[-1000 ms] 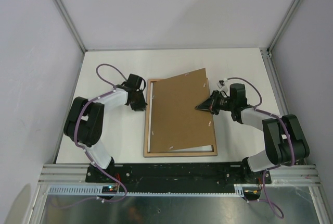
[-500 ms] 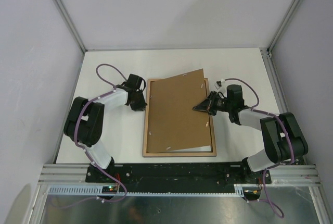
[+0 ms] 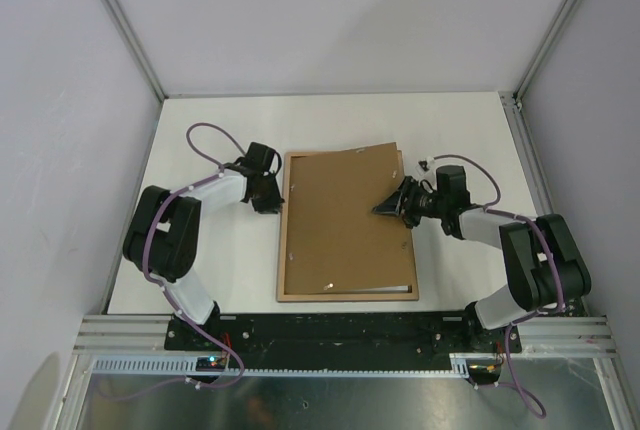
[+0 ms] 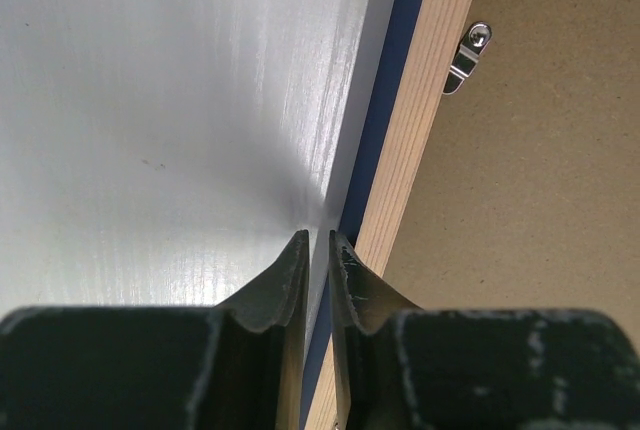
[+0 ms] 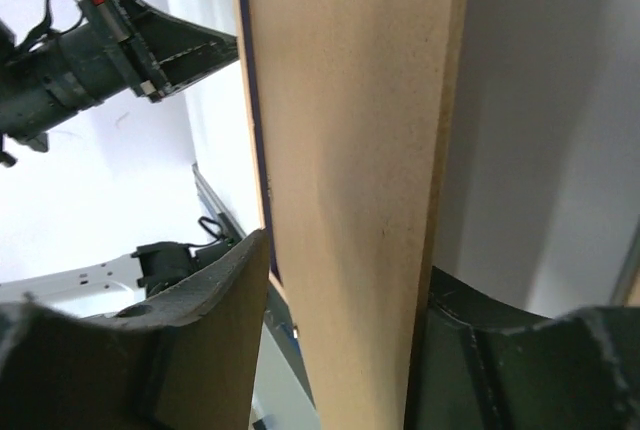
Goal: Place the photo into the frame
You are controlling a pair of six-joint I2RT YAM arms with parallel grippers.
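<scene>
Lying between both grippers: frame [image 3: 296, 295]

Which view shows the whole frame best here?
The top external view: the frame lies back-up with its whole outline visible, the backing board on it. The left wrist view shows only a strip of wood with a blue edge and part of the backing board; in the right wrist view little of it can be told.

You won't find any readable text, label, brand, number or sign in these views. The brown backing board [image 3: 345, 220] is plain, the wood back of the frame [image 4: 420, 140] carries no print, and the table [image 3: 460, 130] is unmarked. Small marks at the arm bases are too tiny for you to read.
</scene>
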